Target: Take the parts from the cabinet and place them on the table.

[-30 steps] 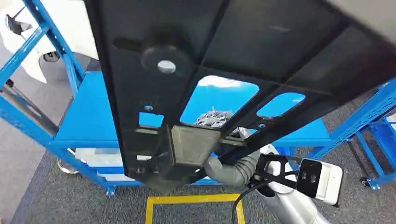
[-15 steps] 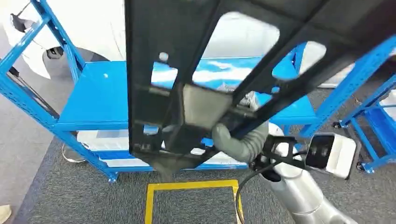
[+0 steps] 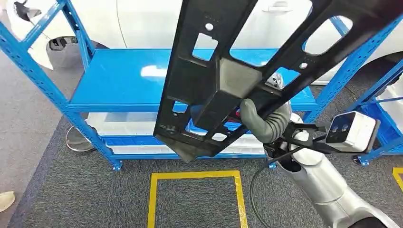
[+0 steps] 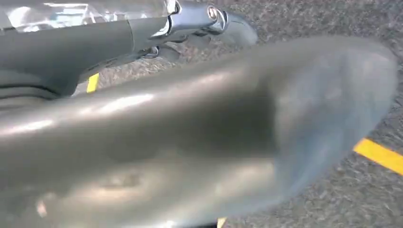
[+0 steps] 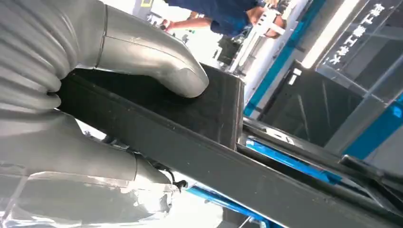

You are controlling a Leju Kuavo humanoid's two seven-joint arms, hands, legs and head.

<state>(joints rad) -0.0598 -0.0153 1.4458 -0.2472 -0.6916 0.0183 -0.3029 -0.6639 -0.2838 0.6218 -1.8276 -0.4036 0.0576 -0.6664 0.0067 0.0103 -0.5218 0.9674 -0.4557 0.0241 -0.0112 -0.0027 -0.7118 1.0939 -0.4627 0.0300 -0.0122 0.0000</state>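
Observation:
A large black plastic part (image 3: pixel 223 80) with cut-out windows hangs slanted in front of the blue cabinet shelf (image 3: pixel 119 80). My right hand (image 3: pixel 263 121) grips it from below at a boxy block near its lower end. In the right wrist view the grey thumb (image 5: pixel 157 57) presses on top of the black part (image 5: pixel 190 114), with the other fingers under it. My left hand (image 4: pixel 190 142) is a blurred grey shape close to the lens above grey carpet. I cannot tell how its fingers lie.
White bins (image 3: pixel 119 126) sit on the cabinet's lower level. A yellow floor square (image 3: pixel 195 176) lies in front of it. A second blue rack (image 3: pixel 380 114) stands at the right, a white car behind. A shoe (image 3: pixel 5 200) is at the lower left; a person in blue (image 5: pixel 223 14) stands nearby.
The whole view has shifted, so the cabinet shelf now sits higher in the picture. The black part, still in my right hand, has swung away from the camera to the upper right.

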